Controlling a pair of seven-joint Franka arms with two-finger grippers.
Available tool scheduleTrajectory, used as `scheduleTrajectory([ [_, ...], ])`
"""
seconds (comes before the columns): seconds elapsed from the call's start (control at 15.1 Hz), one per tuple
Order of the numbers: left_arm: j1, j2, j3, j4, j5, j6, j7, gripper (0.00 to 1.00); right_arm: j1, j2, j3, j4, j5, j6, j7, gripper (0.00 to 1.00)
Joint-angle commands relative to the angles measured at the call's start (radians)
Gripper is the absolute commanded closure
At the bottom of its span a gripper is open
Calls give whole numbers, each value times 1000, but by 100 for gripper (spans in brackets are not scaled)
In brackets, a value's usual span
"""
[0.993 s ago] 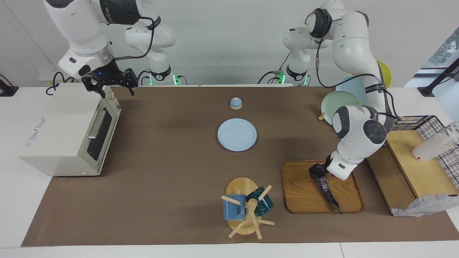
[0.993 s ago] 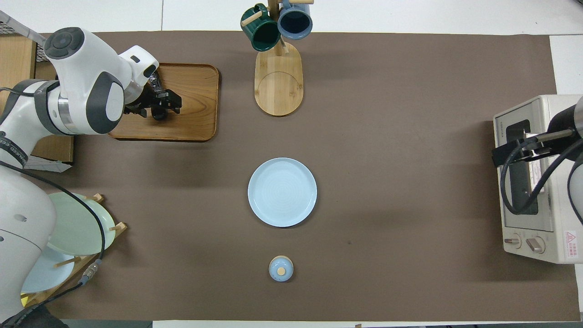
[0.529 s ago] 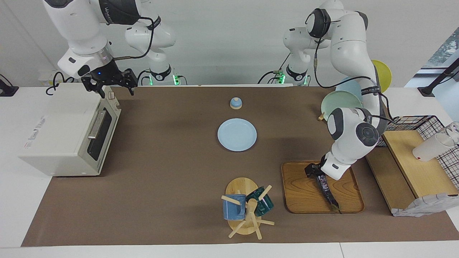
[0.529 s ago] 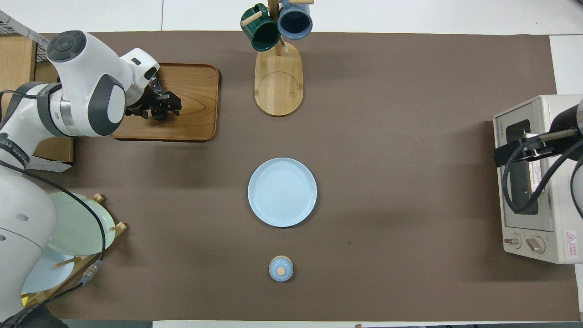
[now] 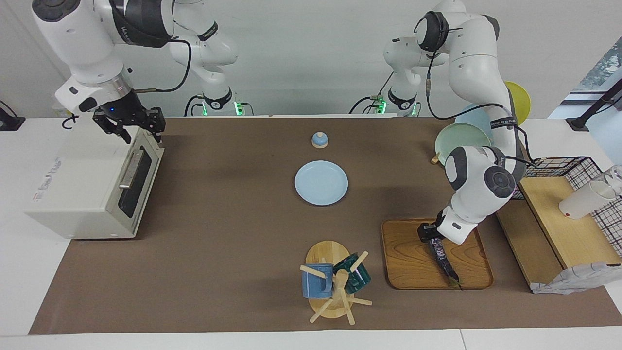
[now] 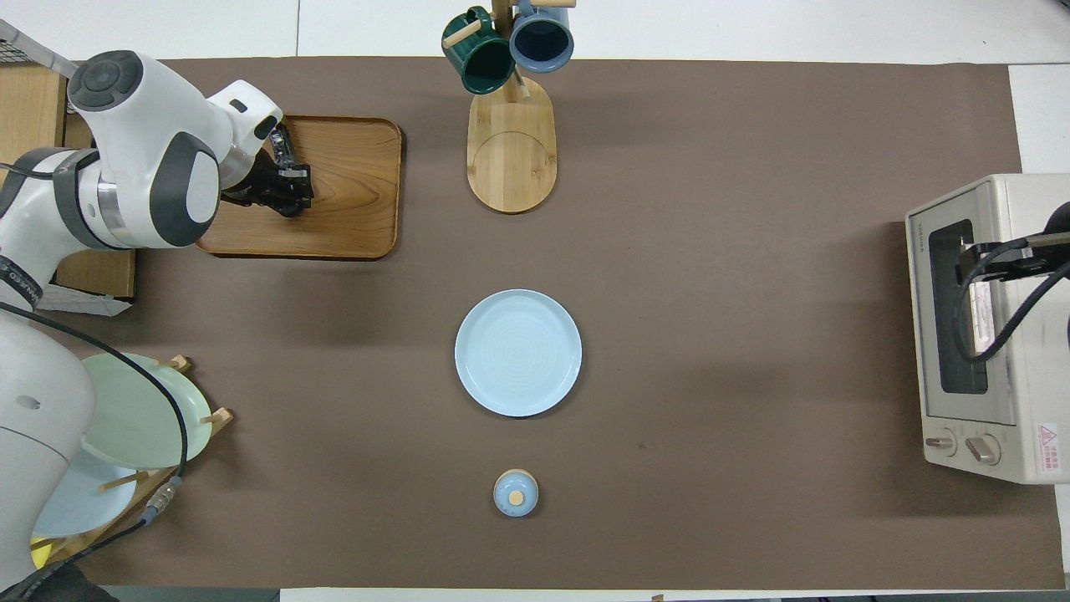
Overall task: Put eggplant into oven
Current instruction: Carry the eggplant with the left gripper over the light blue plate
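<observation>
Eggplant [image 5: 443, 257] lies on wooden tray [image 5: 408, 265] nr the table's front edge, left arm's end. Left gripper [image 5: 426, 234] clamped on its thick end. Right gripper [image 5: 130, 125] over oven [image 5: 82, 180], fingers apart. Oven door shut.

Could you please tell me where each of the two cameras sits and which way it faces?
Facing view: high across the table, looking at the robots; the left arm shows nearly whole, the right is cut off at the top, the left hand at the eggplant on the wooden tray, the right hand over the oven.
Overhead view: above the robots' end, looking forward and steeply down; the left arm shows, of the right only cables and a dark part at the edge.
Shared: tray, oven, blue plate, mug stand, half a turn apart.
</observation>
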Motion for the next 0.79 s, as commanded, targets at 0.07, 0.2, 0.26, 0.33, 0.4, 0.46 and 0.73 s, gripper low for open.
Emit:
scheduleTrajectory([
  [0.07,0,-78,3,2,-60,-68,-10,100,-51,-85,2,-204,-1,177,-4,100],
  [0.2,-10,-144,3,-9,-83,-137,-19,100,-79,-76,2,-227,-16,217,4,100],
  [0.26,-13,-181,-2,-17,-83,-184,-56,100,-85,-67,1,-237,-18,228,13,100],
  [0.33,-36,-214,-5,-27,-83,-218,-99,100,-97,-55,1,-246,-25,250,16,100],
  [0.4,-71,-251,-5,-49,-85,-240,-143,100,-103,-45,2,-253,-48,267,16,100],
  [0.46,-96,-288,-6,-81,-85,-248,-177,100,-103,-39,2,-258,-63,274,17,100],
  [0.73,-245,-356,-6,-159,-125,-233,-289,100,-108,-24,2,-284,-84,297,17,100],
])
